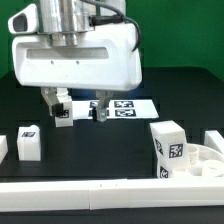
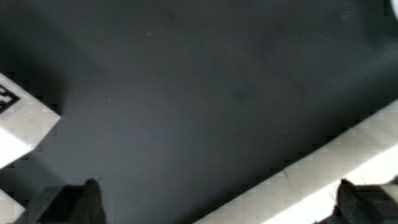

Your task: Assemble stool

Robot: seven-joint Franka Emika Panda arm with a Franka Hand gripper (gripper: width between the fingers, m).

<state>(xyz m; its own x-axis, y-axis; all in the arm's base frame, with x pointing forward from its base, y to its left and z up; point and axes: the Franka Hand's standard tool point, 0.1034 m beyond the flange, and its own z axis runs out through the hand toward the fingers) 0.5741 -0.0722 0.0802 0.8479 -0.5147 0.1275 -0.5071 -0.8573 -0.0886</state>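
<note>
My gripper (image 1: 82,112) hangs open and empty above the black table, in front of the marker board (image 1: 126,105). Nothing is between its fingers (image 1: 62,112). One white stool leg (image 1: 28,144) with a tag stands at the exterior view's left. A second, chunkier leg (image 1: 170,149) stands at the exterior view's right, beside the round white seat (image 1: 204,166) near the front bar. In the wrist view the gripper (image 2: 217,208) shows two dark fingertips (image 2: 71,206) over bare table. A stool leg shows at the left edge there.
A long white border bar (image 1: 100,196) runs along the table's front edge; a white bar (image 2: 329,165) also crosses the wrist view diagonally. White pieces sit at the far left (image 1: 3,148) and far right (image 1: 213,141) edges. A tagged white stool leg (image 2: 11,125) shows in the wrist view.
</note>
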